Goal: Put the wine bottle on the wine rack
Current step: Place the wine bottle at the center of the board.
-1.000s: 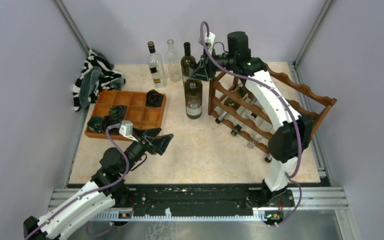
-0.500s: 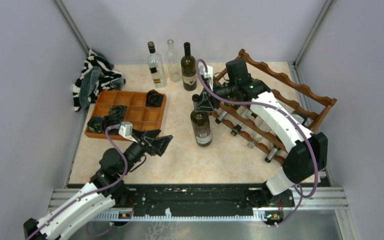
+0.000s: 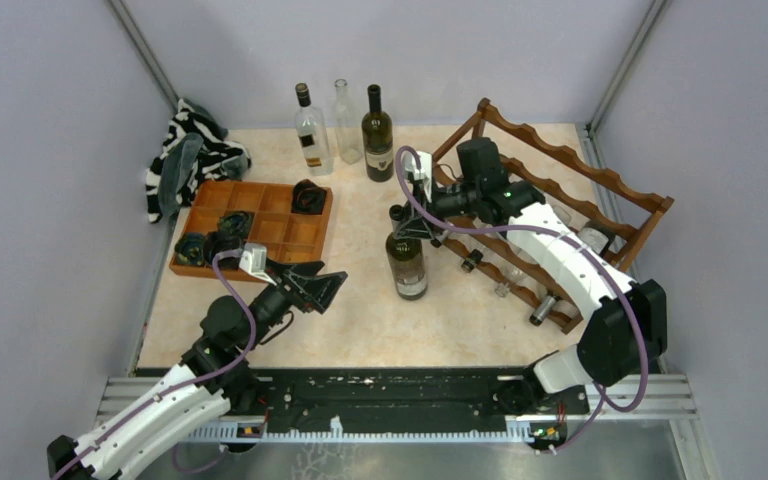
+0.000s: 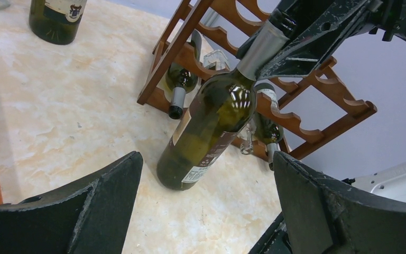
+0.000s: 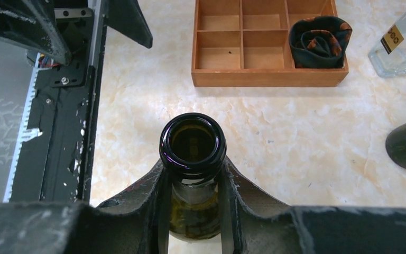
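Since the right pincer (image 3: 398, 216) pinches the wine bottle (image 3: 407, 262) only at its neck, just under the lip, you should judge the load as rigid, slick, breakable glass, liable to swing. It hangs tilted just in front of the wine rack (image 3: 580, 157), its base near the worktop (image 3: 360, 320). The left pincer (image 3: 322, 285) stands spread, well apart from the rack. Support the bottle's body.
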{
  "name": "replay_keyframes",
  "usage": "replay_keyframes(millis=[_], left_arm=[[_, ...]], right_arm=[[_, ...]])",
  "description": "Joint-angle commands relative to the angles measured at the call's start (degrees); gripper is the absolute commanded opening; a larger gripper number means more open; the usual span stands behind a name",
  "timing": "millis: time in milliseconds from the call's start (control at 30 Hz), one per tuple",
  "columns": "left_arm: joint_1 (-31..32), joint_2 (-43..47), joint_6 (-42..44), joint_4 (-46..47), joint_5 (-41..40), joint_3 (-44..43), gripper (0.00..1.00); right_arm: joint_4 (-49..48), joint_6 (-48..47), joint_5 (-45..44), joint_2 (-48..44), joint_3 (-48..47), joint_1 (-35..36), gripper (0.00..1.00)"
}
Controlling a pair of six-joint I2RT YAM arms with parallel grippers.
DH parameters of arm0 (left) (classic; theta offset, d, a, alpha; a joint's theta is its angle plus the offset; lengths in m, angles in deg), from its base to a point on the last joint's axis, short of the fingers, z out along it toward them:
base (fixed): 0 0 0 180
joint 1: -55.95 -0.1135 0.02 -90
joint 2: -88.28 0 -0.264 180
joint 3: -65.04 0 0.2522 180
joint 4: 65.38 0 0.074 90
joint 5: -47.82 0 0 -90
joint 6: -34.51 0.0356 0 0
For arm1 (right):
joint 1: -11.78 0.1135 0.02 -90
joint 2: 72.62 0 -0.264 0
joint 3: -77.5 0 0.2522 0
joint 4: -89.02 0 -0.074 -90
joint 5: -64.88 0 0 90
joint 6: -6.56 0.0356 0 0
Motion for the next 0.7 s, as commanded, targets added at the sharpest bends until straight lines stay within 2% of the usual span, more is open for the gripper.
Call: replay_keyframes(millis=[0, 300, 433, 667], left_arm=[[-0.24, 0.53, -0.87, 1.56, 0.89, 0.82, 0.98], [-0.24, -2.98, -0.62, 4.24, 2.88, -0.65, 0.98], [-0.24, -4.94, -0.30, 5.37, 4.07, -1.88, 0.98], [-0.24, -7.82, 0.33, 7.08, 5.99, -3.25, 0.98]], right_arm=[[-1.08, -4.76, 4.03, -5.51, 0.03, 0.91, 0.12], [0.05, -5.43, 3.19, -8.42, 4.22, 0.89, 0.47], [0.08, -4.97, 2.04, -8.96, 4.45, 0.89, 0.53], [1.63, -4.98, 1.47, -10.10, 4.54, 0.80, 0.55]])
